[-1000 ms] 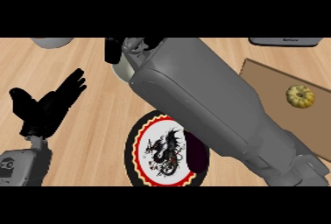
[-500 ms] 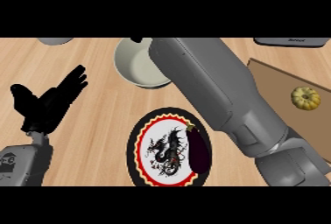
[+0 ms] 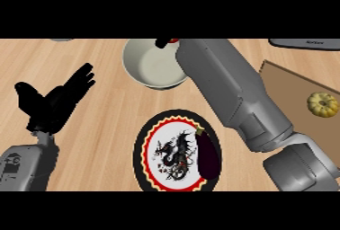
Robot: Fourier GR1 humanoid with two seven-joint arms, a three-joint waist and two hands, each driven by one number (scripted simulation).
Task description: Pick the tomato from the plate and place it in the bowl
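Above the far rim of the round white ceramic bowl (image 3: 156, 65), the right robot hand (image 3: 162, 43) curls round the small red tomato (image 3: 174, 40), best released only once centred over the bowl; left robot hand (image 3: 56, 99) rests open.

Single head view, steeply down, close over the counter (image 3: 100, 130)

A light wooden counter (image 3: 100, 54) with fine grain fills the view. A brown cutting board (image 3: 292, 90) lies at its right side, and a dark grey object (image 3: 306, 43) sits at the far right edge.
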